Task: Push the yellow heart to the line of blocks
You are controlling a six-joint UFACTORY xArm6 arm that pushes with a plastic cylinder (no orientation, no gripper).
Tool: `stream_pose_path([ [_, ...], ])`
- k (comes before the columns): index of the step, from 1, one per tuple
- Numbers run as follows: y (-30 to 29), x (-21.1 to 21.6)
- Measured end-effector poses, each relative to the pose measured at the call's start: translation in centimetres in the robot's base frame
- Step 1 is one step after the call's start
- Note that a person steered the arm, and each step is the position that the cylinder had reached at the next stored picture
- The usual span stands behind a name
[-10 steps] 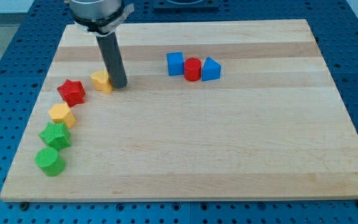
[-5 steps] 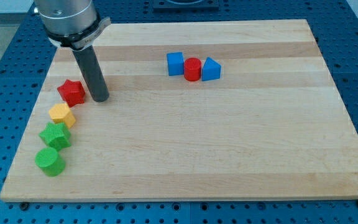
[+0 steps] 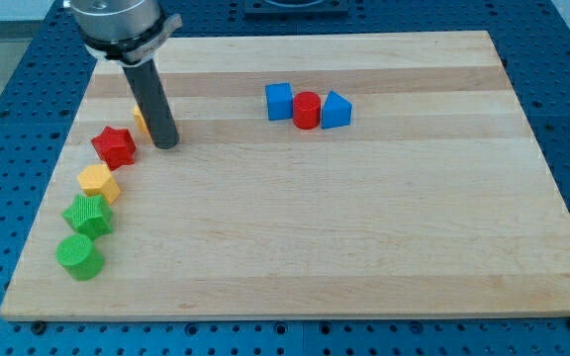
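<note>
My tip (image 3: 166, 144) rests on the board just right of the red star (image 3: 114, 145). The yellow heart (image 3: 140, 121) is mostly hidden behind the rod; only a small yellow sliver shows at the rod's left, just above and right of the red star. A curved line of blocks runs down the view's left: red star, yellow hexagon (image 3: 98, 182), green block (image 3: 88, 214), green cylinder (image 3: 78, 256).
A row of three blocks sits at upper centre: a blue cube (image 3: 279, 101), a red cylinder (image 3: 307, 110) and a blue triangle (image 3: 336, 110). The wooden board (image 3: 364, 227) lies on a blue perforated table.
The rod swept left from beside the yellow heart, pushing the heart toward the red star, then shifted slightly back right and up. The heart is now mostly hidden behind the rod.
</note>
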State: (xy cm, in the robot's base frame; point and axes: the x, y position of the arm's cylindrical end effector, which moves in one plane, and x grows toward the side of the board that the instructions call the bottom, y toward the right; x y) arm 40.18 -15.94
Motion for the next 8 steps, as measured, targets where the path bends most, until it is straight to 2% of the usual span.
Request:
stream_pose_path([
  [2, 2.7, -3.0],
  [4, 1.7, -3.1],
  [5, 1.5, -1.7],
  [8, -3.4, -2.8],
])
